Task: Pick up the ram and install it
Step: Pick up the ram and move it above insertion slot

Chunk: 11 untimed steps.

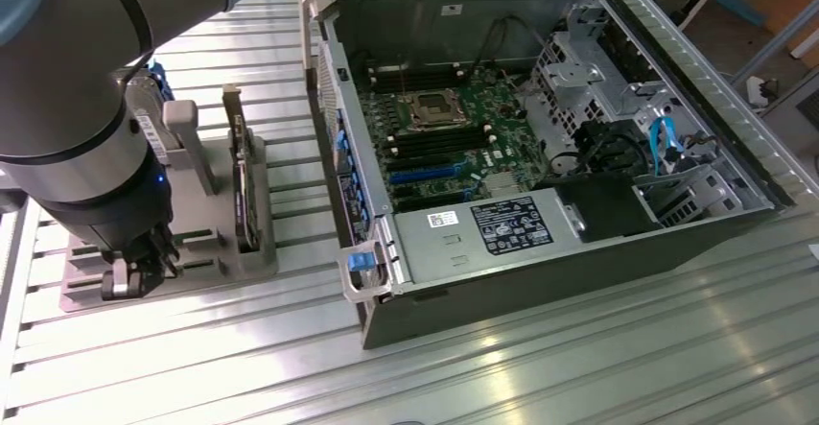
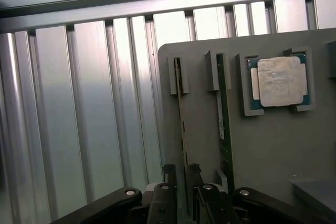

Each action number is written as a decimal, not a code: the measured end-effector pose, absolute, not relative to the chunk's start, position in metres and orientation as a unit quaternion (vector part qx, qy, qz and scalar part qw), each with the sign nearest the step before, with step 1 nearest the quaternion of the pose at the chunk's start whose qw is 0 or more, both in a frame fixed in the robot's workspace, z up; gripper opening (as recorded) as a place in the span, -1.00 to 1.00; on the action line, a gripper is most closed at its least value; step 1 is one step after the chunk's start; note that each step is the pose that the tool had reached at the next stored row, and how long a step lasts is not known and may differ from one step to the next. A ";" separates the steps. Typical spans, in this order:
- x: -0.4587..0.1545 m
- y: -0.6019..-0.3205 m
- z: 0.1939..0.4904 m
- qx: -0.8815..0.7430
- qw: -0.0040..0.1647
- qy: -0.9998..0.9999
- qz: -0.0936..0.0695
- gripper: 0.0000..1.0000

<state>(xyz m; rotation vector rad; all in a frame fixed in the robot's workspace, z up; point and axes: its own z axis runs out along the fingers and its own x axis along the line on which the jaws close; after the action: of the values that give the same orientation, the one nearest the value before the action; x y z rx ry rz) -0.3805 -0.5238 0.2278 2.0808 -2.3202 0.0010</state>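
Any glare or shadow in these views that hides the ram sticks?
Exterior view: hard glare streaks on the ribbed table; the arm shadows the holder's near end. Wrist view: table slats wash out pale, the holder is evenly lit, and the ram by the gripper and the second ram stick stand out dark, edge on.

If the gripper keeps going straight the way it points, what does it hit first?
Probably the ram, on edge in line between the jaws of the gripper, then the gray holder under it; depth is unclear.
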 end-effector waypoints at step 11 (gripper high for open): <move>-0.381 -0.523 0.227 0.677 0.012 -0.736 0.000 -0.54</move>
<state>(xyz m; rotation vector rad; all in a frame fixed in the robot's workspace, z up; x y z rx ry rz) -0.3806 -0.5234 0.2271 2.1096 -2.2948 0.0015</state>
